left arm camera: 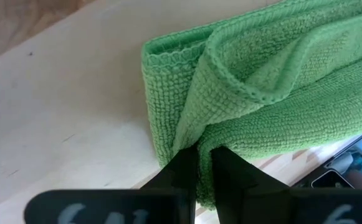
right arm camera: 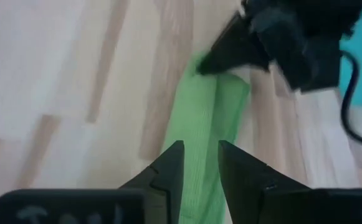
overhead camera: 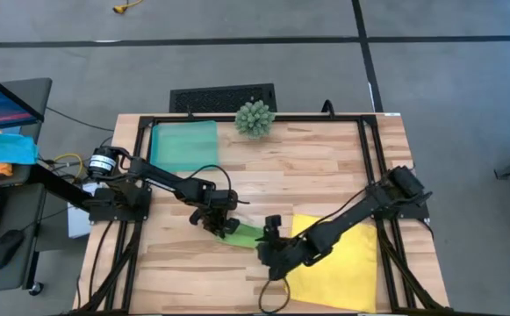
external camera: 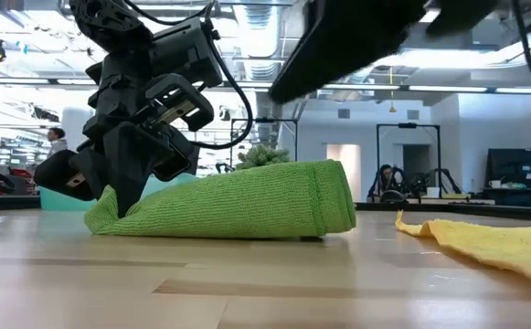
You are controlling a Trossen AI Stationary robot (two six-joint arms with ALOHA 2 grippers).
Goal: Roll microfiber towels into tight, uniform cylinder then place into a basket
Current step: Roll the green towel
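Behind the wooden counter point(overhead camera: 325, 158) stands a big bright hall with more robot rigs, and a person is far off at the left side in the low view. On the counter's far edge sits a spiky green ball plant point(overhead camera: 255, 118). Just left of it, in the far left corner, lies the teal basket point(overhead camera: 184, 145), with nothing visible inside it.

The green towel point(external camera: 238, 203) lies near the middle of the counter as a rolled bundle, resting flat on the wood. The left claw point(left arm camera: 204, 167) is at the left end of this roll. Its fingers are pressed together on a fold of the cloth, so it is gripping the green towel.

The right claw point(right arm camera: 200, 163) is at the other end of the roll, coming from the right side. Its fingers point(right arm camera: 168, 171) stand a little apart with the green cloth showing between them, but I cannot tell if they really hold it.

The yellow towel point(overhead camera: 338, 259) lies spread flat on the near right part of the counter, partly under the right arm, well apart from the basket.
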